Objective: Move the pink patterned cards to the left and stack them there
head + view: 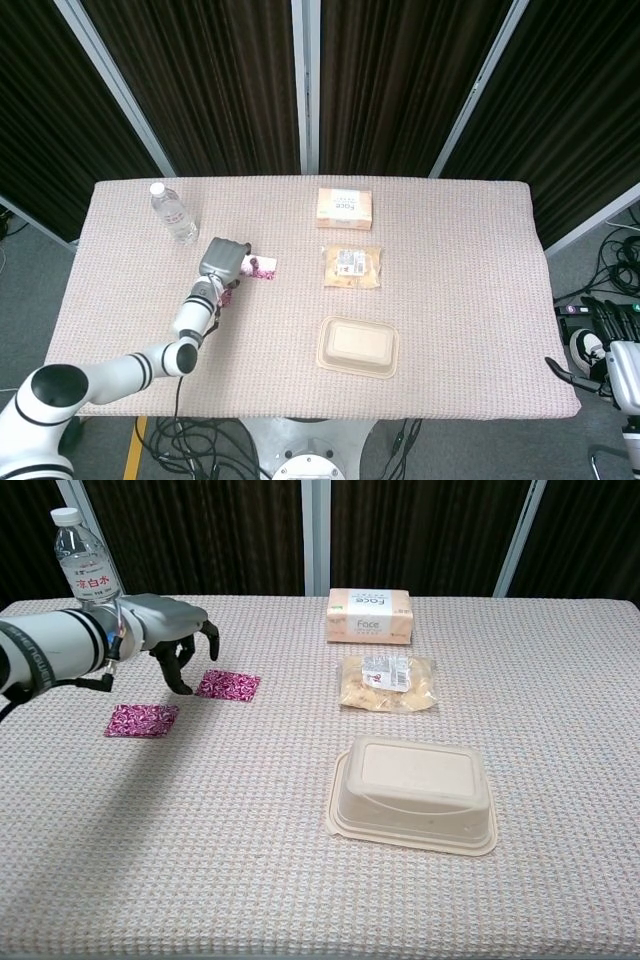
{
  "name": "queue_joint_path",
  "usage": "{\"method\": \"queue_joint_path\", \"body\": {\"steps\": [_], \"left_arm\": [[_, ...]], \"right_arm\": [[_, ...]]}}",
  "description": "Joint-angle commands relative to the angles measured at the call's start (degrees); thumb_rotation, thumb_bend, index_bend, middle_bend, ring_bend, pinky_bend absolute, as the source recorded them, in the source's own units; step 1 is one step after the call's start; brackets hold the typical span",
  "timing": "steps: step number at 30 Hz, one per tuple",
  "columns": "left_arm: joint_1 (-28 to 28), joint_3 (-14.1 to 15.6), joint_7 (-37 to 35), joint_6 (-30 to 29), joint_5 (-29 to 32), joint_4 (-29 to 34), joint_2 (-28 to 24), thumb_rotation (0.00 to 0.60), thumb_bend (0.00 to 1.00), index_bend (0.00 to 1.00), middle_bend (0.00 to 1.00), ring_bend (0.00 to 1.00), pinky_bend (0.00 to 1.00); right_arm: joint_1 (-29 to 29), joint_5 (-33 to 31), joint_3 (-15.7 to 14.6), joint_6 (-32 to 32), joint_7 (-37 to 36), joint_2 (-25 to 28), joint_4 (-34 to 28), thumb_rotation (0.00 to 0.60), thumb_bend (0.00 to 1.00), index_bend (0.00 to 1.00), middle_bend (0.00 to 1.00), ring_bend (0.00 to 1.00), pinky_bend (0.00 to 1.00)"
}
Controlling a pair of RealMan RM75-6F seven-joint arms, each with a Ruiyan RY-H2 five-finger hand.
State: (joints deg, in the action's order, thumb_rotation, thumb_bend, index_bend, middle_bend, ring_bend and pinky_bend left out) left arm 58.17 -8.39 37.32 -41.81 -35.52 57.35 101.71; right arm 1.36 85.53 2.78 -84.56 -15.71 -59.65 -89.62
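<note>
Two pink patterned cards lie flat on the left part of the table. One card [143, 720] is nearer the front; the other card [228, 685] [263, 267] is a little farther back and to the right. My left hand [172, 632] [224, 261] hovers just left of the farther card, fingers curved downward and apart, holding nothing; its fingertips [184, 687] reach close to that card's left edge. In the head view the left arm hides most of the nearer card. My right hand [607, 338] hangs off the table's right front corner, fingers spread, empty.
A water bottle [88, 575] stands at the back left, just behind my left hand. A tissue box [370, 615], a bagged snack [388, 681] and a closed beige takeaway container [415, 792] sit along the table's middle.
</note>
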Motion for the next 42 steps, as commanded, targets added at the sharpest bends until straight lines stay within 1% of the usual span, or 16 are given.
{"method": "queue_joint_path", "body": {"steps": [1, 8, 18, 34, 42], "left_arm": [[1.72, -0.76, 0.66, 1.9, 0.65, -3.31, 2.35, 0.6, 0.27, 0.38, 0.82, 0.86, 0.84], [3.5, -1.5, 1.1, 4.42, 1.31, -8.83, 6.03, 0.6, 0.27, 0.38, 0.82, 0.86, 0.84], [4.52, -2.59, -0.02, 6.46, 0.28, -14.87, 9.75, 0.6, 0.26, 0.4, 0.82, 0.86, 0.84], [3.85, -3.21, -0.21, 8.02, -1.03, -18.7, 11.39, 0.6, 0.26, 0.4, 0.82, 0.86, 0.84], [3.07, -3.97, -2.12, 7.04, -3.36, -19.18, 11.75, 0.6, 0.26, 0.49, 0.82, 0.86, 0.84]], "right_arm": [[-0.01, -0.17, 0.05, 0.1, 0.0, 0.06, 0.04, 0.263, 0.09, 0.07, 0.1, 0.0, 0.05], [-0.04, -0.68, 0.18, 0.37, 0.04, 0.28, 0.05, 0.258, 0.09, 0.07, 0.09, 0.0, 0.05], [-0.57, -1.09, 0.21, -0.04, 0.03, 0.84, -0.23, 0.26, 0.09, 0.07, 0.09, 0.0, 0.05], [-0.82, -1.19, 0.21, 0.0, 0.18, 1.04, -0.53, 0.259, 0.09, 0.07, 0.1, 0.0, 0.05], [-0.92, -0.9, 0.16, -0.2, 0.28, 1.04, -0.7, 0.259, 0.09, 0.07, 0.1, 0.0, 0.05]]}}
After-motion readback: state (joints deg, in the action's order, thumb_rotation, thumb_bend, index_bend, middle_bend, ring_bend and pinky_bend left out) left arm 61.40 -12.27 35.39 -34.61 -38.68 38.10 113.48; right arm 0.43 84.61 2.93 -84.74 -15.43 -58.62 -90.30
